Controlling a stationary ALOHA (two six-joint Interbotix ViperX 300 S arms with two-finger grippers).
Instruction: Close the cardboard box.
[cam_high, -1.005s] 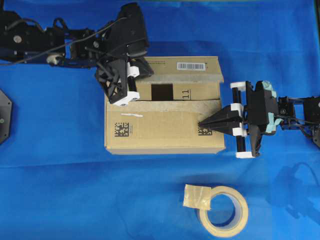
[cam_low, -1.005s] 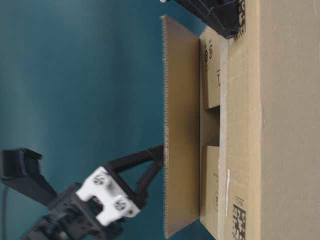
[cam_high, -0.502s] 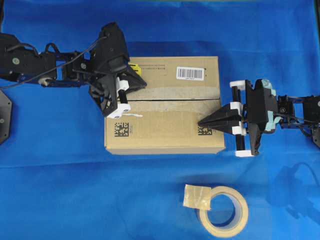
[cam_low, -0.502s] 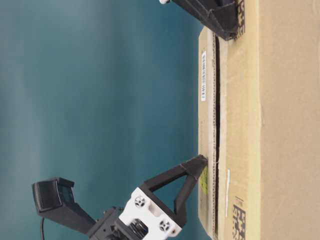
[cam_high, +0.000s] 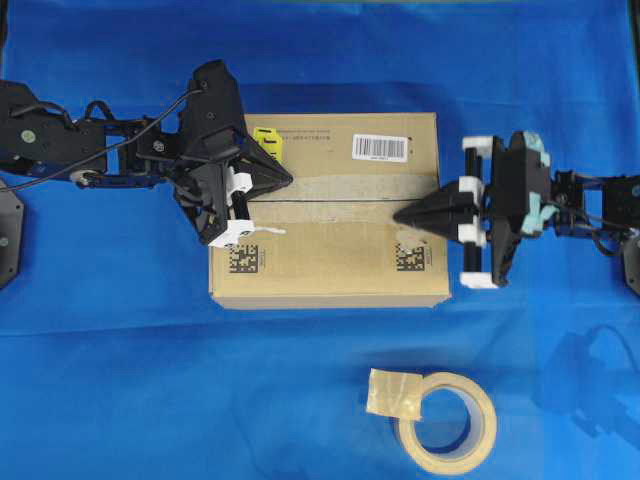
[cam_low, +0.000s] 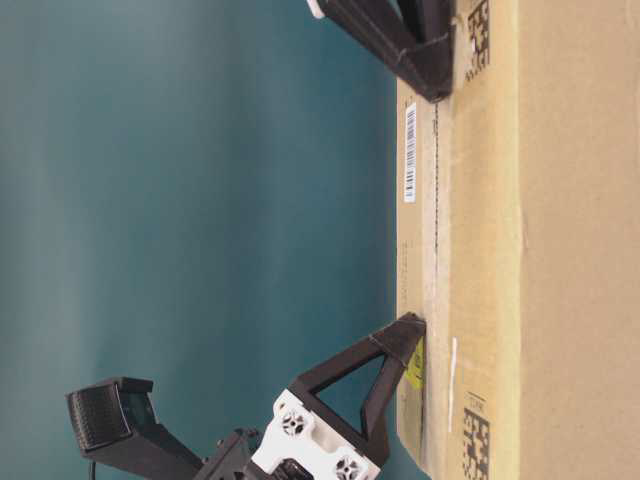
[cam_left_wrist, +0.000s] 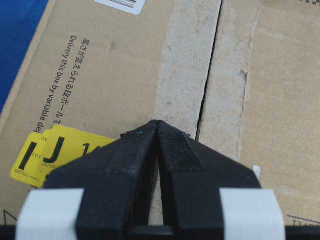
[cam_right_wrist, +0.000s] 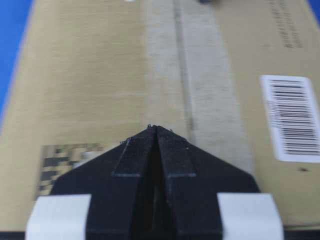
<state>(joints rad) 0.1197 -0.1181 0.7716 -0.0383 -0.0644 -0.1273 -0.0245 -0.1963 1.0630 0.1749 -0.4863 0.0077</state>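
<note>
Box closed, flaps meeting at the centre seam.
The cardboard box (cam_high: 325, 210) lies flat-topped mid-frame; left gripper (cam_high: 288, 179) and right gripper (cam_high: 399, 216), both pinched together and empty, press near the seam.

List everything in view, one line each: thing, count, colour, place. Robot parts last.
Large brown corrugated cardboard box: one, brown, centre of the cloth, flaps down.
Yellow sticker: one, yellow, box top, far left corner.
White barcode label: one, white, box top, far right.
Roll of beige tape: one, beige, near side, right of centre.
Blue cloth: one, blue, under everything.
Left gripper: one, black, shut, at the box seam's left end.
Right gripper: one, black, shut, at the seam's right end.
</note>
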